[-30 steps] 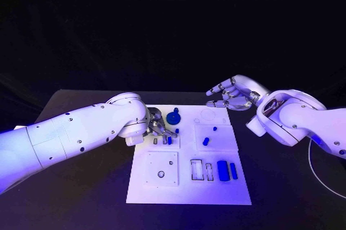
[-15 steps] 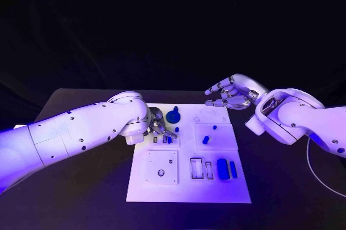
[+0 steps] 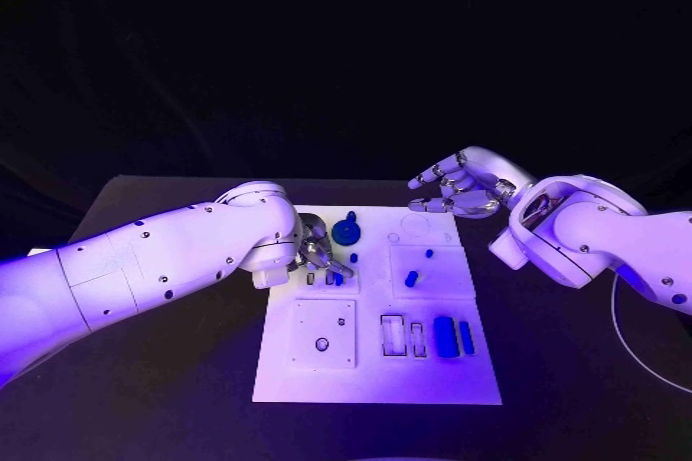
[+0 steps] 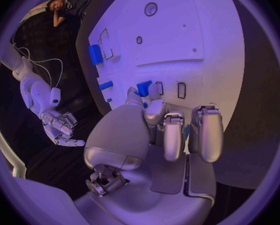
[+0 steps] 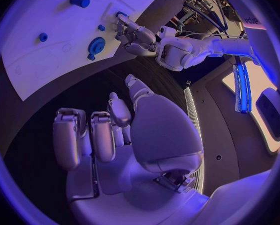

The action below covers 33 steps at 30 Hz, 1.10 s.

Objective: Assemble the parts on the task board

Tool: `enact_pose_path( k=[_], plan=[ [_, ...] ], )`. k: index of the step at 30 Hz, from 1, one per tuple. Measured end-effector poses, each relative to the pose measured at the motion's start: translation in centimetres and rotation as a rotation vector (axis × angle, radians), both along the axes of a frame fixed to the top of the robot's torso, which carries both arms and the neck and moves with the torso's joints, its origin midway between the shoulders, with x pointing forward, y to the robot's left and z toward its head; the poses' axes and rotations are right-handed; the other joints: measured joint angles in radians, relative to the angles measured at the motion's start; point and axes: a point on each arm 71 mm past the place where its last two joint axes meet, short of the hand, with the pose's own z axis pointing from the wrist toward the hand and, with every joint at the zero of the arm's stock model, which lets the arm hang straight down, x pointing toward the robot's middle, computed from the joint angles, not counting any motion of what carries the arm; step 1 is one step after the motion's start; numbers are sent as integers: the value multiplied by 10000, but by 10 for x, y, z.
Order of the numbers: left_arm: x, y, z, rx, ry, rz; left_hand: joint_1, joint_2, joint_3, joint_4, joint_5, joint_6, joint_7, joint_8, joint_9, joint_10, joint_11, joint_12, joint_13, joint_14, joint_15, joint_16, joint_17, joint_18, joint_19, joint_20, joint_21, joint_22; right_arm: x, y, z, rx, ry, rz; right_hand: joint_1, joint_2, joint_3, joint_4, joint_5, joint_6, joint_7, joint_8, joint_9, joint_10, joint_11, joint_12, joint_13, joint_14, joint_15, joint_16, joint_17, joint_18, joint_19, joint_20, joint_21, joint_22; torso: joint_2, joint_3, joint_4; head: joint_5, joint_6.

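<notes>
The white task board [image 3: 378,376] lies in the middle of the table. My left hand [image 3: 316,255] is low over its far left section, fingers curled down at a row of small slots [image 4: 181,90]. Thumb and a finger pinch a small blue part [image 4: 143,88] [image 3: 336,277] at one slot. A blue gear-shaped part [image 3: 346,231] [image 5: 96,46] stands just beyond that hand. My right hand [image 3: 459,193] [image 5: 115,130] hovers above the board's far edge, fingers apart and holding nothing.
More blue parts sit on the board: a short peg [image 3: 411,279], a tiny one [image 3: 428,254], and two long blocks [image 3: 446,337] by empty rectangular slots [image 3: 392,338]. A square plate with holes [image 3: 323,334] lies at the near left. Black table [image 3: 159,381] surrounds the board.
</notes>
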Motion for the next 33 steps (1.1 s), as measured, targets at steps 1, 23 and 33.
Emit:
enact_pose_path(
  k=[1,23,33],
  plan=[
    [0,0,0,-9,2,-1,207,67,171,-111,-2,-40,-23,0,23,-13,-12,0,-2,0,0,0,0,0,17,-27,0,0,0,0,0,-1,3,2,0,0,0,0,0,0,0,0,0,0,0,0,0,0,0,0,0,-1,0,0,0,0,0,0,0,0,-4],
    [-5,11,2,-362,155,261,92,-2065,5974,364,423,-445,176,-275,718,-193,-14,-539,-328,14,-9,0,-3,2,15,-125,-38,-1,1,1,-3,-40,93,25,0,0,0,0,34,28,-28,0,-2,0,0,0,-19,0,0,-38,-2,0,0,0,-5,6,1,6,8,-5,-75],
    [-7,12,4,-331,-225,320,-138,-2201,6374,183,413,-428,121,-210,838,-103,-38,-388,-190,14,-10,0,-4,1,15,-124,-37,-2,2,2,-4,-40,119,48,0,0,-28,28,72,29,-29,0,-2,0,0,0,-29,0,0,-38,6,0,0,0,-42,5,-4,9,15,54,-46]
  ],
)
